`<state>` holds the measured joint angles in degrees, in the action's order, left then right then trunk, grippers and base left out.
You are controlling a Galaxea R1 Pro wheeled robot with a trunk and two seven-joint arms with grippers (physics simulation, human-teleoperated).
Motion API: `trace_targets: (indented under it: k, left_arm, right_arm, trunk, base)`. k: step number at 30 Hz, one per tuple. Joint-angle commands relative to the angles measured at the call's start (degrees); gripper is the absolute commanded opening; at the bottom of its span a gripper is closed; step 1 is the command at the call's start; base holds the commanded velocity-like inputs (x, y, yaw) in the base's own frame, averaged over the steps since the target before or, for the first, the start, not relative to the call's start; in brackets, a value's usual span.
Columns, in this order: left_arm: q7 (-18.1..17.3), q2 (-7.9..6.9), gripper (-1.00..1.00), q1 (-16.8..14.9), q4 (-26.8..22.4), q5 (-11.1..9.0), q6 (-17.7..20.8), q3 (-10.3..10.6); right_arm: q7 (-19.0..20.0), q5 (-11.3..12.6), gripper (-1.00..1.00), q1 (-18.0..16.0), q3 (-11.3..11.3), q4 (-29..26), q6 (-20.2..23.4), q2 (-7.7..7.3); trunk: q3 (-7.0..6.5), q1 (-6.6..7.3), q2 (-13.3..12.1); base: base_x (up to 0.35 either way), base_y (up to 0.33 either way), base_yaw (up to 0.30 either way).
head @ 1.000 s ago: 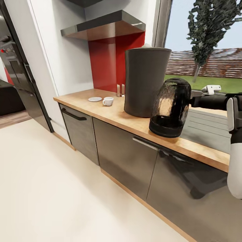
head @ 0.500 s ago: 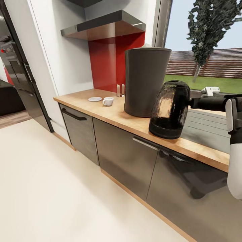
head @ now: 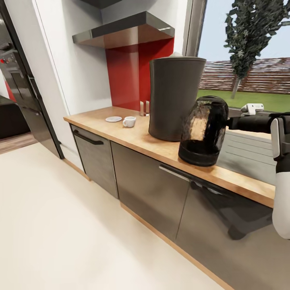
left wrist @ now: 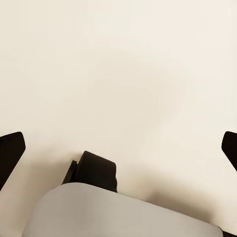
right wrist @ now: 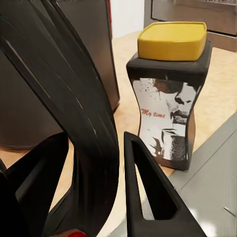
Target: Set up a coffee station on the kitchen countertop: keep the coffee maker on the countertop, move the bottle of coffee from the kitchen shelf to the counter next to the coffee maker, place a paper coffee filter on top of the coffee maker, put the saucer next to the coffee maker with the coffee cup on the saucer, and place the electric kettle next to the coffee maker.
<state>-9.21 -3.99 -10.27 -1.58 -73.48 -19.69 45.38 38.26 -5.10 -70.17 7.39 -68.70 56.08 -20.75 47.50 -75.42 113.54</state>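
Right gripper (right wrist: 96, 197) clamped the electric kettle (head: 203, 129) by its black handle (right wrist: 74, 98).
Kettle leaned, top tipped away from the coffee maker (head: 174, 96), base on the kitchen countertop (head: 121, 131); bottle of coffee (right wrist: 170, 94) stood upright nearby.

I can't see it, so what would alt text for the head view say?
The right gripper holds a glass electric kettle, tilted, on the kitchen countertop beside the tall coffee maker. Farther along, a coffee cup stands beside a saucer.

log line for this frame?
phase: placing electric kettle | right gripper: shut on kettle handle | kettle: tilted beside coffee maker | coffee cup: beside saucer | left gripper: open
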Motion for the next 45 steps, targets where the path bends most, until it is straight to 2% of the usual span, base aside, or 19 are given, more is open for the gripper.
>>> trace_targets:
  k: [1,29,33,39,42,45]
  left_arm:
    - [-0.29,-0.02,1.00,-0.02,0.00,-0.61,-0.08,0.38]
    - [-0.29,-0.05,1.00,-0.02,0.00,-0.61,-0.08,0.36]
    - [-0.29,-0.07,1.00,-0.02,0.00,-0.61,-0.08,0.35]
    - [-0.29,-0.05,1.00,-0.02,0.00,-0.61,-0.08,0.38]
    - [-0.29,-0.05,1.00,-0.02,0.00,-0.61,-0.08,0.38]
    - [-0.29,-0.05,1.00,-0.02,0.00,-0.61,-0.08,0.36]
  right_arm:
    - [0.51,-0.26,-1.00,-0.05,0.09,-0.07,0.25,0.01]
    - [0.59,-0.18,-1.00,-0.05,0.27,-0.12,0.26,0.01]
    - [0.61,-0.17,-1.00,-0.05,0.28,-0.12,0.26,0.01]
    - [0.67,-0.17,-1.00,-0.05,0.27,-0.12,0.26,0.01]
    - [0.68,-0.17,-1.00,-0.05,0.27,-0.12,0.26,0.01]
    - [0.68,-0.17,-1.00,-0.05,0.27,-0.12,0.26,0.01]
  trunk:
    - [0.05,0.00,0.02]
    - [0.05,0.00,0.02]
    - [0.77,-0.88,1.63]
    - [0.77,-0.88,1.63]
    - [1.31,-1.54,2.83]
    - [1.31,-1.54,2.83]
  base:
    - [0.056,0.000,0.000]
    - [0.010,0.000,0.000]
    - [0.000,0.000,0.000]
    - [0.000,0.000,0.000]
    - [0.000,0.000,0.000]
    - [0.000,0.000,0.000]
